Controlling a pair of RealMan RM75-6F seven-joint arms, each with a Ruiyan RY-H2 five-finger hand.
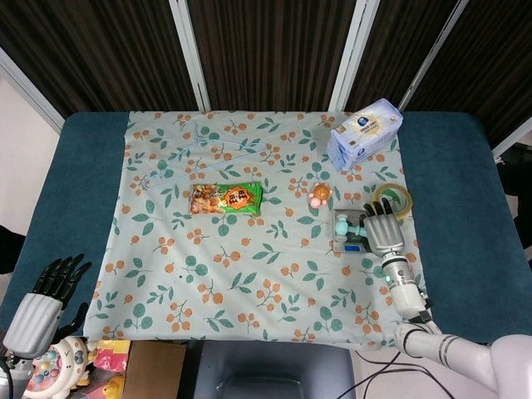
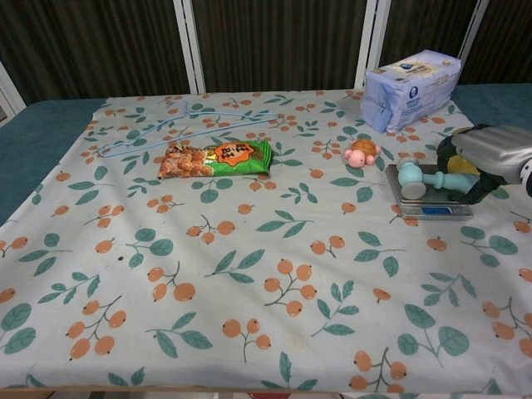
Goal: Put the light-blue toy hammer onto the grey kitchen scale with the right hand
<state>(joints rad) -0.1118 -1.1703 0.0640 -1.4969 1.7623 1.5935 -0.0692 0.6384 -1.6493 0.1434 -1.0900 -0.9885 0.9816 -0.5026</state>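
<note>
Light-blue toy hammer lies on the grey kitchen scale at the counter's right side, head toward the left, handle running into the right robot hand, whose fingers are letting go of the handle. Left robot hand hangs off the near-left corner, fingers spread, holding nothing. Orange-shelled toy turtle sits just beyond the scale; yellow tape roll just beside the right robot hand.

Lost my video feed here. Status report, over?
Right hand letting go of the toy hammer's handle, head resting on grey scale. Left hand open, idle at table edge. Nothing in the way.
</note>
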